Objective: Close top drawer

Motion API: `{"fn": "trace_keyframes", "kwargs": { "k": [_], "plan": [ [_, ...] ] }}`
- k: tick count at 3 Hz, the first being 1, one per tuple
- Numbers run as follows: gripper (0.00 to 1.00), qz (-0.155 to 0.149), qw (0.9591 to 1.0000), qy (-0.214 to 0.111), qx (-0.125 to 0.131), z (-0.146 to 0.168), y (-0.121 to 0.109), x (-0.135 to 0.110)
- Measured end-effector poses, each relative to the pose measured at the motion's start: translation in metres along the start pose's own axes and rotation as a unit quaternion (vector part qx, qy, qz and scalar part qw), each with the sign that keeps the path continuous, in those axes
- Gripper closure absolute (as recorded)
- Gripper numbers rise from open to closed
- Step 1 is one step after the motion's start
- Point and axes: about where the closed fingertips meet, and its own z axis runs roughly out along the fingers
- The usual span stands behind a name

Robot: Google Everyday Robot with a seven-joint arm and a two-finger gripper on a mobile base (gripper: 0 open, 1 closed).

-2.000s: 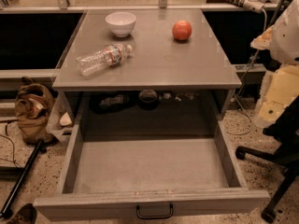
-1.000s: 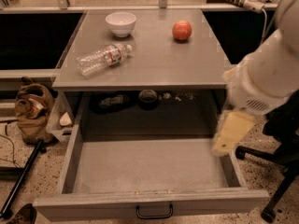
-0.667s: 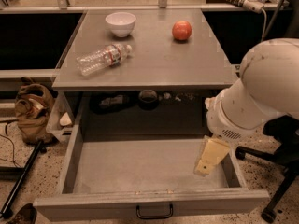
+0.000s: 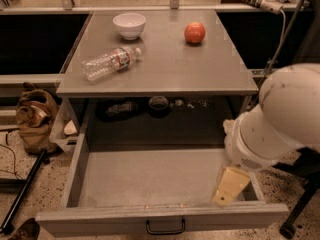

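Note:
The top drawer (image 4: pixel 145 176) is a wide shallow grey metal tray, pulled far out toward me, and nothing lies on its floor. Its flat front (image 4: pixel 100 219) runs along the bottom of the camera view, with a small black loop handle (image 4: pixel 165 228) at centre. My gripper (image 4: pixel 230 186) shows as a cream-coloured tip hanging inside the drawer's right front corner, just behind the front panel. The bulky white arm (image 4: pixel 282 116) above it covers the drawer's right side wall. The lower drawers are out of view.
On the grey tabletop (image 4: pixel 165 79) are a white bowl (image 4: pixel 129 24), a red fruit (image 4: pixel 195 32) and a plastic bottle (image 4: pixel 110 62) lying on its side. Dark items (image 4: pixel 157 104) sit in the cabinet's back recess. A brown bag (image 4: pixel 35 119) and black pole (image 4: pixel 22 191) lie left; a chair base (image 4: pixel 295 219) stands right.
My arm swung in from the right side of the cabinet, and the gripper dropped forward into the drawer's right front corner. The drawer has not moved.

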Motion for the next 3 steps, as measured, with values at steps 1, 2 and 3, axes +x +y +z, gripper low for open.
{"fn": "trace_keyframes", "kwargs": {
  "k": [1, 2, 3],
  "plan": [
    [0.0, 0.025, 0.9996, 0.005, -0.011, 0.012, 0.045, 0.019],
    [0.0, 0.035, 0.999, -0.002, -0.026, 0.033, 0.091, 0.026],
    [0.0, 0.007, 0.9986, -0.013, -0.05, 0.081, 0.119, 0.016]
  ]
}}
